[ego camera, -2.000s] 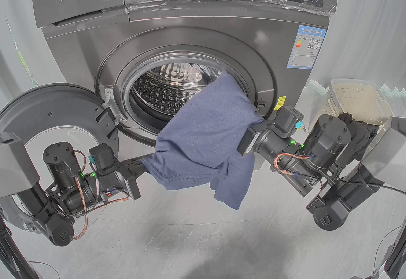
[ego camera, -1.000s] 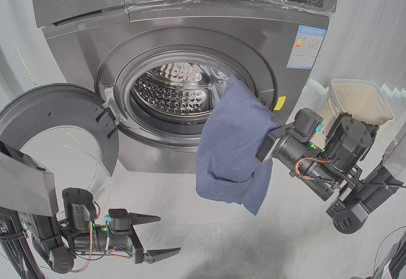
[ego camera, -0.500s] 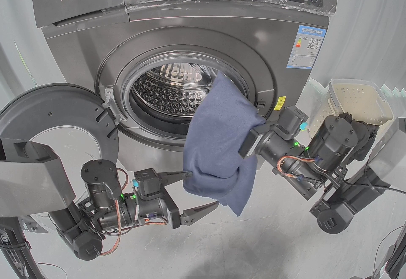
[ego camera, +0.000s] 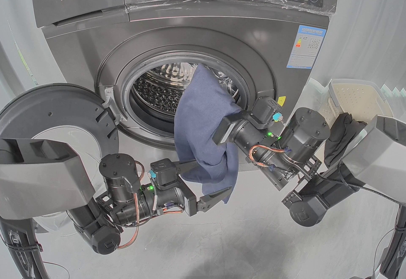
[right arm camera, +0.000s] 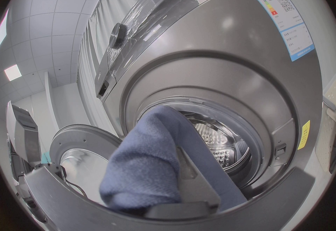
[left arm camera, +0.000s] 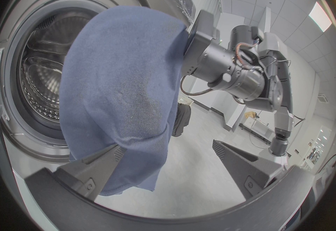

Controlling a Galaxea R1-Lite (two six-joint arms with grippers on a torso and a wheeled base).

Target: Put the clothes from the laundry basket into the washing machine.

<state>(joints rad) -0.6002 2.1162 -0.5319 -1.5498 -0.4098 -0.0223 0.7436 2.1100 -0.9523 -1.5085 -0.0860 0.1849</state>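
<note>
The right gripper (ego camera: pixel 210 118) is clenched on the shirt (ego camera: pixel 192 136). Its fingers are buried in the cloth, which bunches over them and hangs down below. It is held high, just before the mouth of the drum (ego camera: pixel 158 91), so the top fold stands against the opening; whether it has passed the rim I cannot tell. The long tail dangles outside, beneath the gripper. That tail is likely why the left gripper (ego camera: pixel 213 176) sits lower, jaws spread wide, with the hem between them and one finger touching the cloth. I judge it is placed to gather the loose end and lift it in. Beyond the left gripper the door (ego camera: pixel 55 110) stands swung open, out of the way. Behind the right arm, the basket (ego camera: pixel 359 100) holds a dark garment (ego camera: pixel 342 136), yet to be loaded.
</note>
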